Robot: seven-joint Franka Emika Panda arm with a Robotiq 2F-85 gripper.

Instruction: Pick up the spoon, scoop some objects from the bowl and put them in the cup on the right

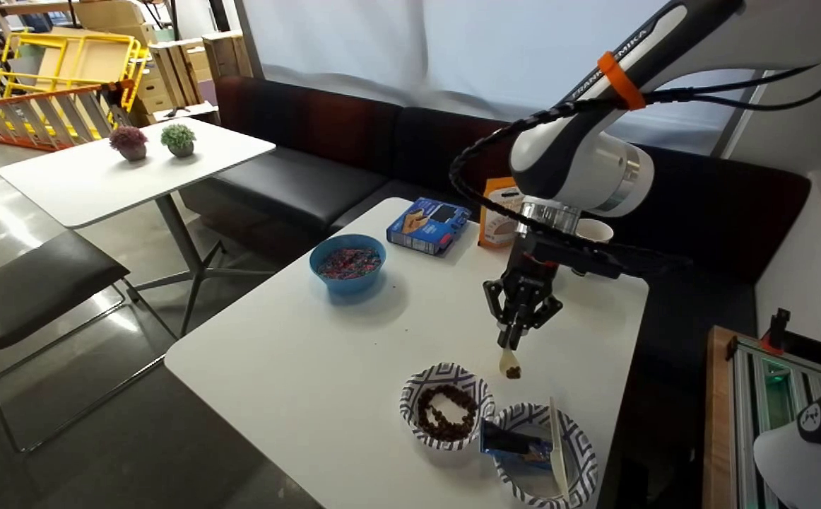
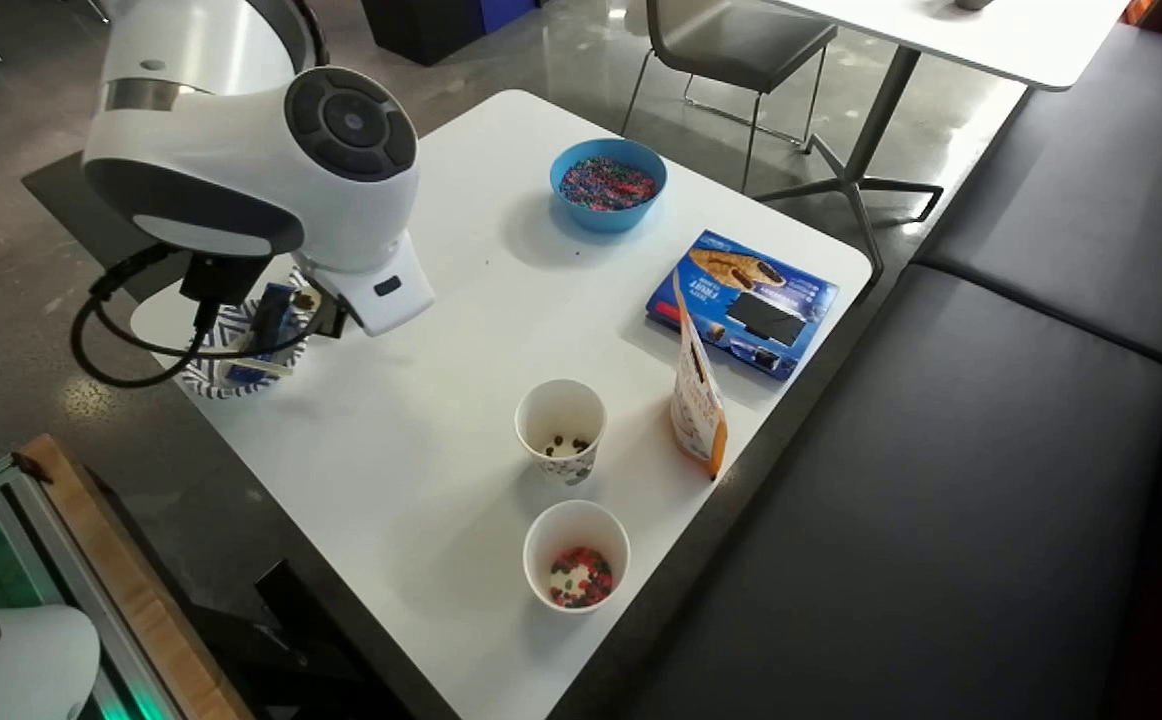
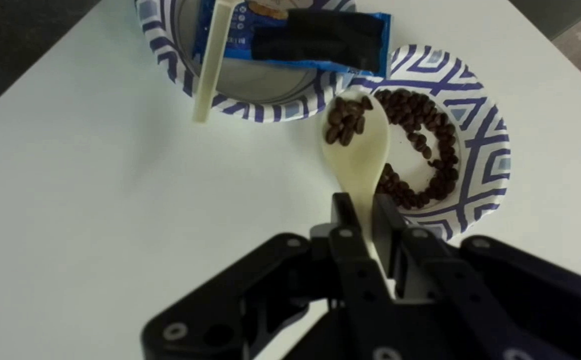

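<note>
Your end effector (image 3: 363, 207) was clamped on the pale spoon (image 3: 359, 160), its jaws almost together, and held it above the white counter (image 1: 297, 346), near the striped bowl (image 3: 485, 145). Dark beans (image 3: 343, 122) lay in the spoon's head; more lay ringed in the bowl. On that surface you had a striped plate (image 1: 583, 456) bearing a blue wrapper (image 1: 523, 449), a blue bowl (image 1: 350, 284), a blue box (image 1: 424, 225) and an orange pouch (image 2: 696, 410). The plain cup (image 2: 576, 525) stood near the counter's edge with red and dark pieces (image 2: 591, 575) inside, the marked cup (image 2: 561, 412) just beside it. Beyond, you had a black banquette (image 1: 290, 187), a chair (image 1: 36, 283) and a second table (image 1: 85, 187) with two potted plants (image 1: 179, 138).
</note>
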